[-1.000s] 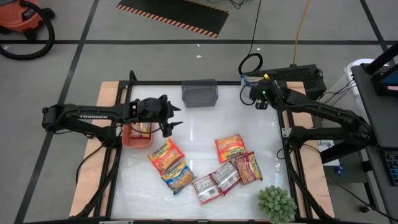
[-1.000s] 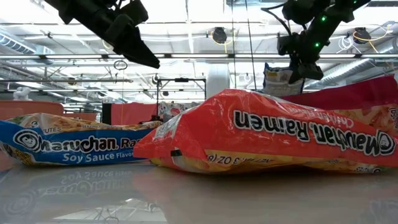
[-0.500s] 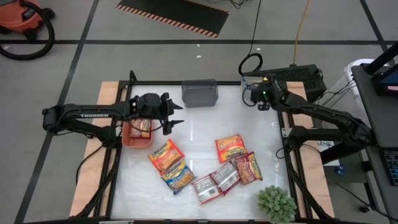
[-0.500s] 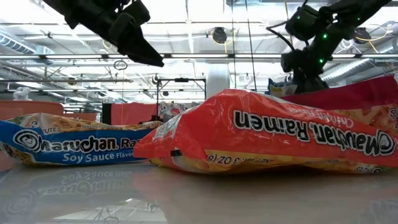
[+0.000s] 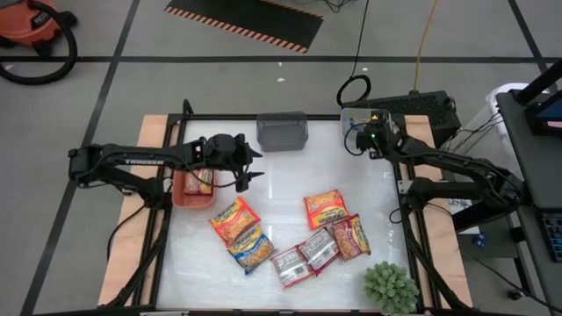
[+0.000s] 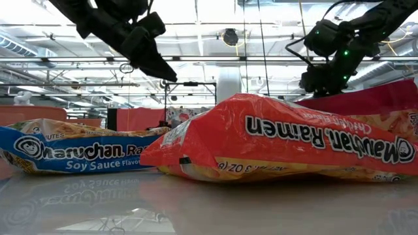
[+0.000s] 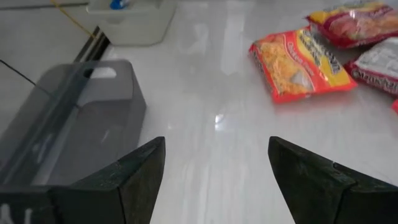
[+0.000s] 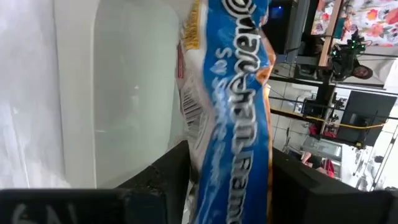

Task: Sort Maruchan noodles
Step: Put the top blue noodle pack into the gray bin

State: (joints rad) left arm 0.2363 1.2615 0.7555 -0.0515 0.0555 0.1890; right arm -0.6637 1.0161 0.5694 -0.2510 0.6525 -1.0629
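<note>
Several Maruchan packets lie flat on the white table: an orange-red one [image 5: 234,219], a blue one [image 5: 250,249], another orange-red one [image 5: 326,208] and silver and pink ones [image 5: 317,249]. One more lies in the red bin [image 5: 195,185]. My left gripper [image 5: 252,165] hovers open above bare table between the red bin and the grey bin [image 5: 282,132], its fingers [image 7: 138,171] empty. My right gripper [image 5: 366,137] is at the far right corner, over the white bin [image 8: 124,87], shut on a blue packet [image 8: 233,93]. My right gripper [image 8: 227,183] pinches the blue packet between its two fingers at one end [image 8: 217,186]. The packet is lifted clear and stretches away from the fingers over the white bin's opening. The exact part under the pads is hidden by the fingers.
A small green plant [image 5: 390,286] stands at the near right corner. In the low view, a blue packet [image 6: 72,153] and a red one [image 6: 281,137] fill the foreground. Bare table lies between the grey bin and the packets.
My left gripper barely moved, staying open. My right gripper carried the blue packet lower, over the white bin.
</note>
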